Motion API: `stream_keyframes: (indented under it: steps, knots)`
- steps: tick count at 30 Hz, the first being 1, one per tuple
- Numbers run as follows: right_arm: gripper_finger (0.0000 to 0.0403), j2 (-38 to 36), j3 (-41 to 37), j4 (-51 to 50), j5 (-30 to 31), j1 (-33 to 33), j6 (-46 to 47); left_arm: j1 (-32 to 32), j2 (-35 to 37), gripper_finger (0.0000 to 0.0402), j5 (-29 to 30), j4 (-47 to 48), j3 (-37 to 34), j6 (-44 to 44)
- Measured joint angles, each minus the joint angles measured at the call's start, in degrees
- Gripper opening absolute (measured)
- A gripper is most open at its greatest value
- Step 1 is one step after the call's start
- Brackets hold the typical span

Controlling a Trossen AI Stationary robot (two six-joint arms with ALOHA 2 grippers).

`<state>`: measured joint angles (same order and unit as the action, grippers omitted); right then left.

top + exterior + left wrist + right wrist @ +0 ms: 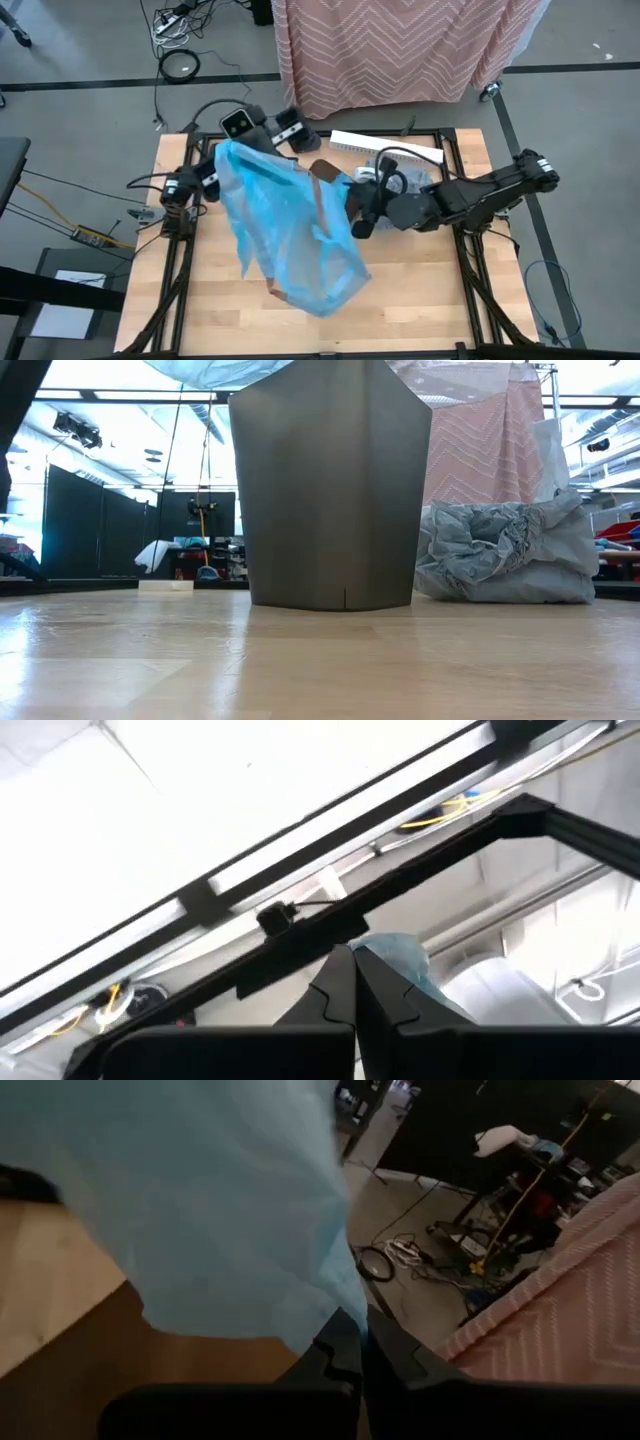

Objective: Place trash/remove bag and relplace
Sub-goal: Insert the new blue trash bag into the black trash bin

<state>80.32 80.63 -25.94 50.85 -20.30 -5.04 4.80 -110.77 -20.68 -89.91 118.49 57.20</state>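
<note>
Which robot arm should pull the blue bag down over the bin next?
Probably the left. Both grippers are shut on the blue bag, but the right gripper holds it low beside the bin, while the left gripper holds its top edge high and back.

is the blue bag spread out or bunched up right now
Spread out. The blue bag hangs as a wide sheet over the bin, held up by the left tool and right tool, both shut on its edge.
</note>
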Motion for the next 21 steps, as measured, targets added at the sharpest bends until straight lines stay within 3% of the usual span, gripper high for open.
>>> stream_keyframes:
  steps: [7,13,17,21]
  knots:
    - [0.0,-0.16,-0.01,0.02,3.3,-2.58,-1.15,0.52,-9.78,0.0,-4.28,-0.01,16.56,6.47]
    - [0.0,-1.96,-0.01,-0.73,5.06,-3.66,-2.08,0.81,-11.6,0.0,-6.41,-0.06,13.64,7.3]
    - [0.0,-2.23,-0.01,-1.47,5.05,-4.44,-1.3,0.81,-14.18,0.0,-15.81,1.65,13.58,6.53]
    - [0.0,-2.23,-0.01,-3.14,4.56,-5.11,-0.61,0.83,-14.77,0.0,-28.17,12.17,13.39,11.22]
